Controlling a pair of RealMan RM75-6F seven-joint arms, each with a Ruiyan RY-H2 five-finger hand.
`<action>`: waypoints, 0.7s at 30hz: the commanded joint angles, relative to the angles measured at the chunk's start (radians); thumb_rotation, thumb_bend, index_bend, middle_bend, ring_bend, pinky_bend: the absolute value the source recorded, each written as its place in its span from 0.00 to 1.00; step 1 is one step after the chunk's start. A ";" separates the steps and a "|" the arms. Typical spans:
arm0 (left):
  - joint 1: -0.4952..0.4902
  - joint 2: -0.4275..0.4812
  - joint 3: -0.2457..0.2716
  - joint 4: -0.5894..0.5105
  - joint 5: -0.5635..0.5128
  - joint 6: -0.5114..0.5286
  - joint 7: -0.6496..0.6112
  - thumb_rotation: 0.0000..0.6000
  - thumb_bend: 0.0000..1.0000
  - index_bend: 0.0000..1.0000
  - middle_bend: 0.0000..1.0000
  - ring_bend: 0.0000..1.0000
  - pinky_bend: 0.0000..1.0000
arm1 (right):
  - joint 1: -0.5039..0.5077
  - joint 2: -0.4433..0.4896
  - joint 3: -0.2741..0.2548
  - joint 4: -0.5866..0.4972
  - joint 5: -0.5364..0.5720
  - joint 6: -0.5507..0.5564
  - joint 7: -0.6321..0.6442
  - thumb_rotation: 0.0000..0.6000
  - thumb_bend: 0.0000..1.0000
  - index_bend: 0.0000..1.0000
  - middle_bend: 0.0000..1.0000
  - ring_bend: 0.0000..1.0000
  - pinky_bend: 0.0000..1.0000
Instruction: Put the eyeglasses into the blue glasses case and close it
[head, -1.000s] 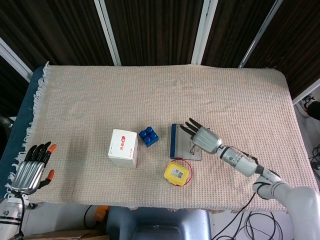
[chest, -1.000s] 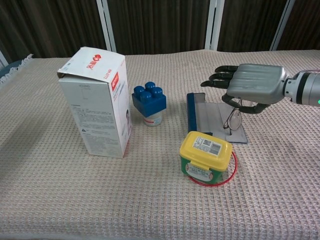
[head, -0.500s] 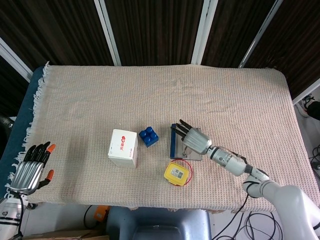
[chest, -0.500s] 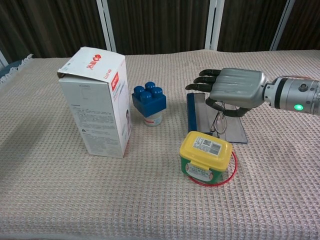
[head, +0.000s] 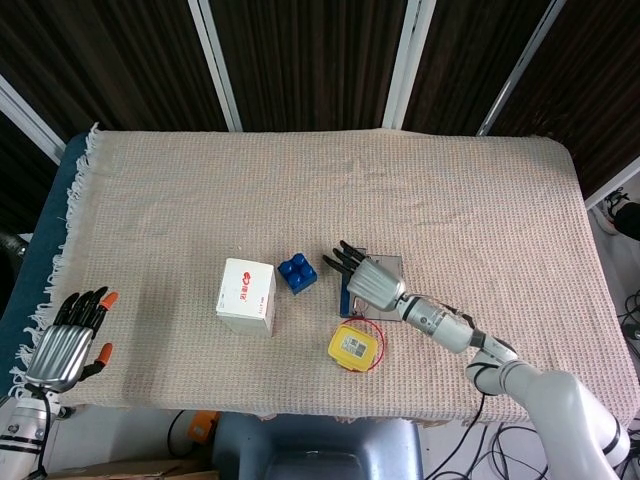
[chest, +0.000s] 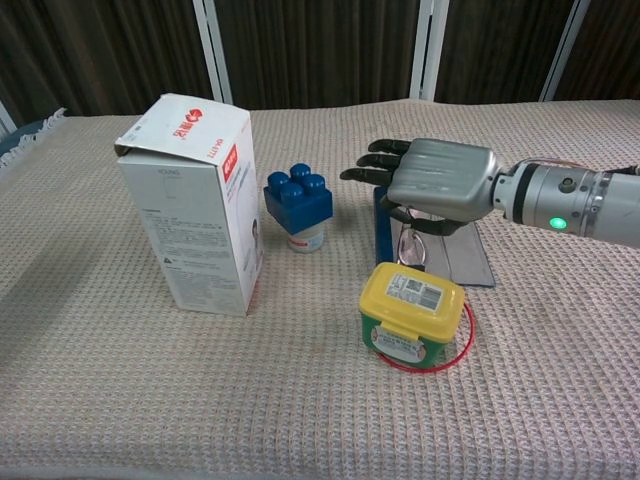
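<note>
The blue glasses case (chest: 470, 258) lies open on the cloth, its blue wall (chest: 383, 232) standing at the left and its grey inside facing up. My right hand (chest: 432, 184) hovers palm down over the case's left half, fingers stretched toward the blue block. It pinches the thin-framed eyeglasses (chest: 411, 246), which dangle under the palm just above the case. From above, the right hand (head: 366, 281) covers most of the case (head: 392, 266), and the eyeglasses are hidden. My left hand (head: 66, 346) hovers over the table's left front edge, fingers apart, holding nothing.
A yellow-lidded tub (chest: 411, 313) with a red band stands just in front of the case. A blue toy block on a small cup (chest: 299, 201) sits left of the case. A tall white carton (chest: 190, 200) stands further left.
My right hand has carried the eyeglasses leftward across the open case, from its right side to over the blue wall. The left hand has barely moved.
</note>
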 joint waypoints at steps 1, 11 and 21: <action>0.001 0.000 0.000 0.000 0.001 0.002 -0.001 1.00 0.42 0.00 0.00 0.00 0.01 | 0.004 -0.013 0.000 0.016 0.002 0.011 0.003 1.00 0.55 0.61 0.01 0.00 0.00; 0.005 0.004 0.001 -0.003 0.005 0.010 -0.003 1.00 0.42 0.00 0.00 0.00 0.01 | -0.001 -0.040 0.006 0.043 0.017 0.057 0.023 1.00 0.30 0.51 0.01 0.00 0.00; 0.011 0.007 0.005 -0.007 0.019 0.024 -0.004 1.00 0.42 0.00 0.00 0.00 0.01 | -0.098 0.055 -0.022 0.024 0.011 0.228 0.079 1.00 0.25 0.46 0.01 0.00 0.00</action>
